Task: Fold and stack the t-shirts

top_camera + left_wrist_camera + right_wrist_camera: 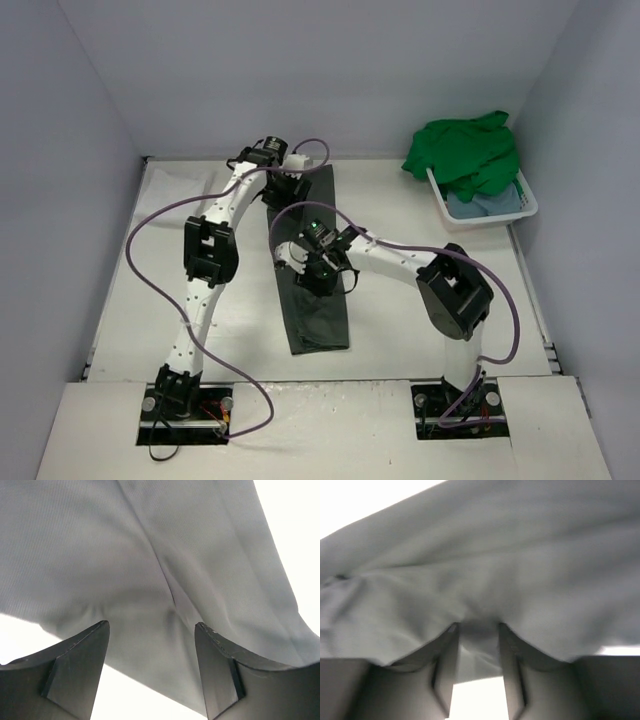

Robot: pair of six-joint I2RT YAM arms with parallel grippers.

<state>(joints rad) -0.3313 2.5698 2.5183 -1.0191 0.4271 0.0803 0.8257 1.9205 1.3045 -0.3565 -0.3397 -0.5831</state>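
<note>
A dark grey-olive t-shirt (pixel 320 320) lies on the white table, folded into a long narrow strip running from far to near. My left gripper (pixel 283 192) hangs over its far end. In the left wrist view this gripper (pixel 151 625) is open wide, with the grey cloth (pixel 150 545) lying creased below it. My right gripper (pixel 316 268) is over the middle of the strip. In the right wrist view it (pixel 477 627) is open a little, the cloth (pixel 520 555) lying below its tips.
A white plastic basket (pixel 530 205) stands at the back right. A bright green t-shirt (pixel 465 150) is heaped over it and a light blue t-shirt (pixel 485 205) lies inside. Grey walls close in the table on the left, back and right.
</note>
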